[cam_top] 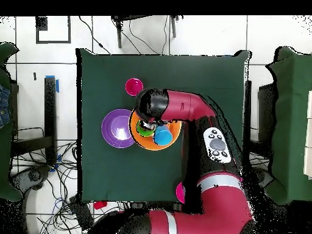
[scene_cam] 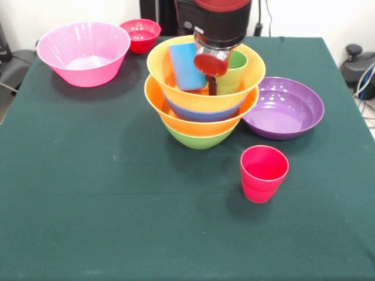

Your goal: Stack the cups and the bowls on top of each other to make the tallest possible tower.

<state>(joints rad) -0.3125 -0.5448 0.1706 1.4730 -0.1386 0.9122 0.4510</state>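
The tower stands mid-table: a green bowl (scene_cam: 199, 139) as base, then an orange bowl (scene_cam: 158, 102), a blue bowl (scene_cam: 202, 113) and a top orange bowl (scene_cam: 161, 67) (cam_top: 174, 135). Inside the top bowl, a light blue cup (scene_cam: 186, 65) (cam_top: 162, 138) leans on the left and a green cup (scene_cam: 237, 71) (cam_top: 145, 129) stands on the right. My gripper (scene_cam: 211, 82) hangs down into the top bowl between the two cups, close beside the green one. A red cup (scene_cam: 263, 173) (cam_top: 133, 86) stands upright alone on the cloth in front of the tower.
A wide purple bowl (scene_cam: 284, 108) (cam_top: 117, 128) sits just right of the tower. A large pink bowl (scene_cam: 84, 52) and a small red bowl (scene_cam: 140, 34) stand at the far left corner. My arm (cam_top: 183, 108) reaches over the tower.
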